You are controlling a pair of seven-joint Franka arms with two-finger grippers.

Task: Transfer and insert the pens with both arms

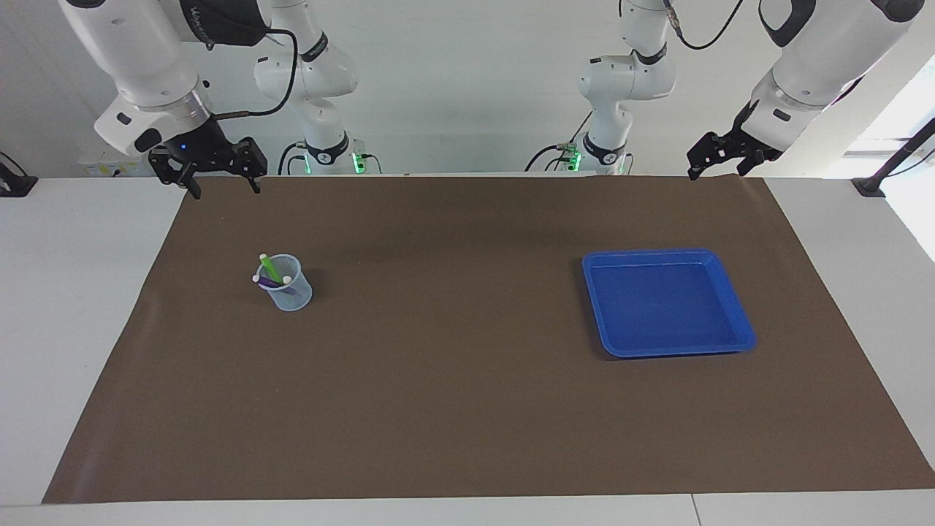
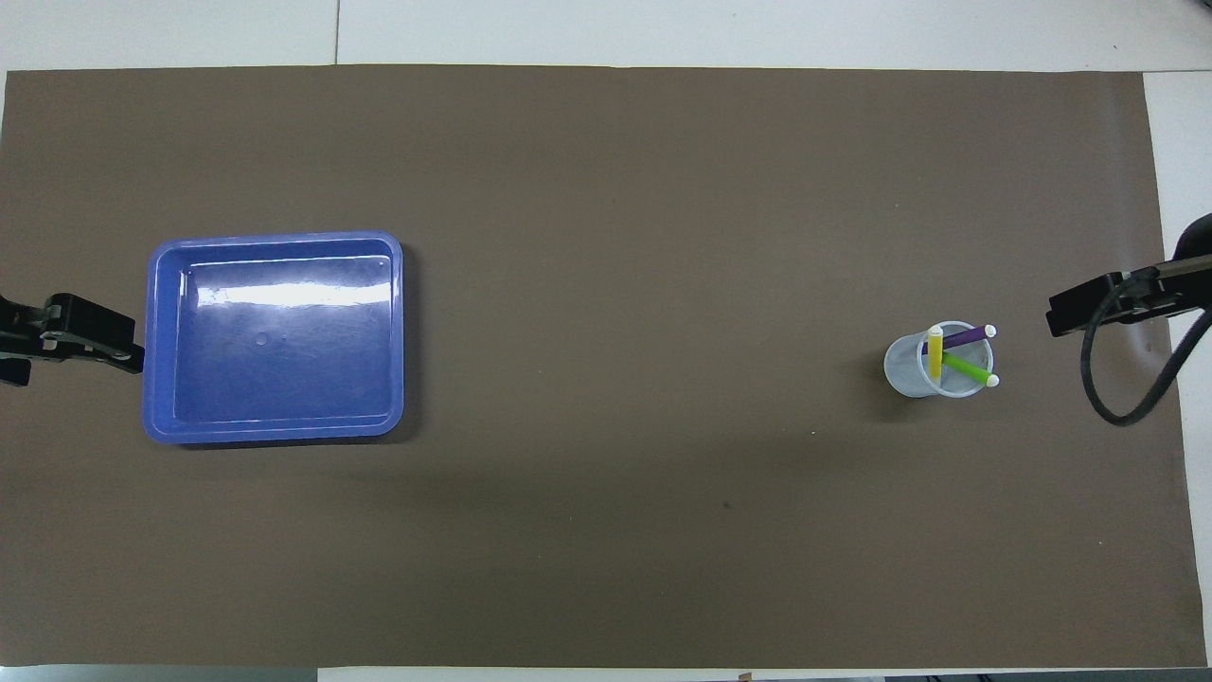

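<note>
Right gripper [image 1: 221, 177] open in facing view; yellow pen [image 2: 935, 353] overhead only.

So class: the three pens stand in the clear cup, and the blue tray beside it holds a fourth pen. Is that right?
Not quite. The overhead view shows the tray holds nothing. The three pens do stand in the cup.
</note>
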